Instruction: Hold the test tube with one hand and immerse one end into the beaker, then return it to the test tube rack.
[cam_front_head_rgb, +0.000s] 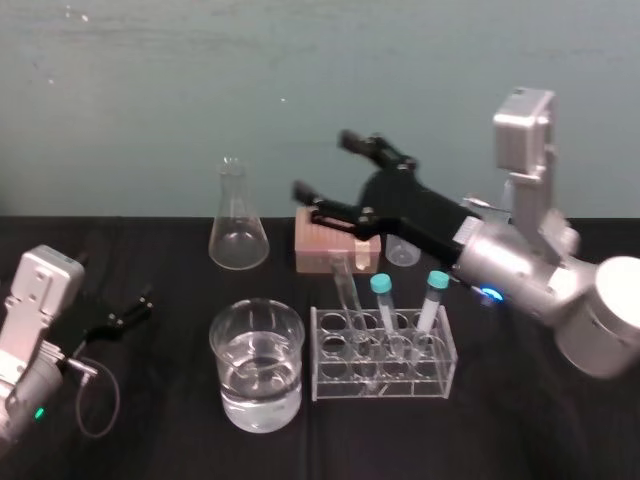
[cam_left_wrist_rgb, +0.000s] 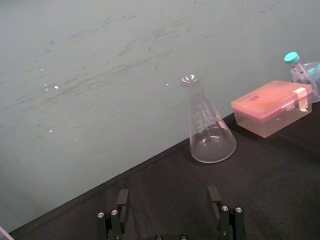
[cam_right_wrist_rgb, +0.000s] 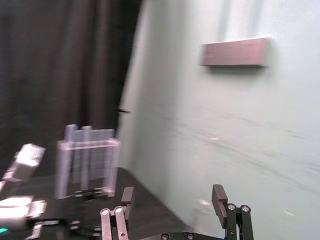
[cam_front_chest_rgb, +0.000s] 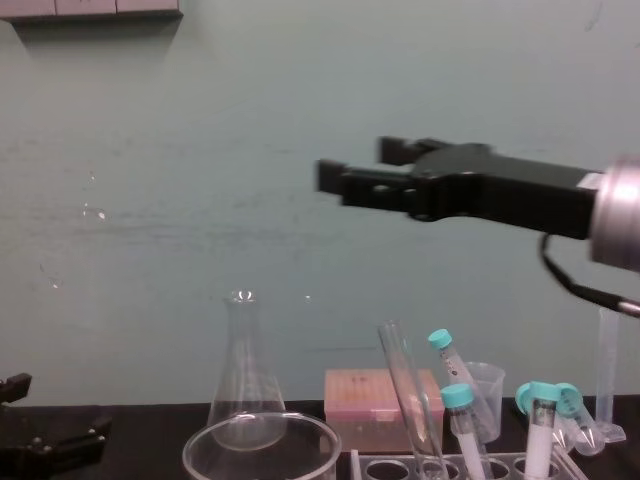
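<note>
Leaning in its rack (cam_front_head_rgb: 442, 375), the clear uncapped test tube (cam_front_head_rgb: 347, 287); right end effector (cam_front_head_rgb: 322, 163) above and left end effector (cam_front_head_rgb: 138, 306) both splayed.

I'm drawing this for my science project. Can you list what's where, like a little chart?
Test tube: uncapped, leaning in the rack
Rack: right of the beaker, also holds two capped tubes
Beaker: at the front, clear liquid inside
Right gripper: open, empty, raised high behind the rack
Left gripper: open, low at the left, idle
Flask: behind the beaker
</note>
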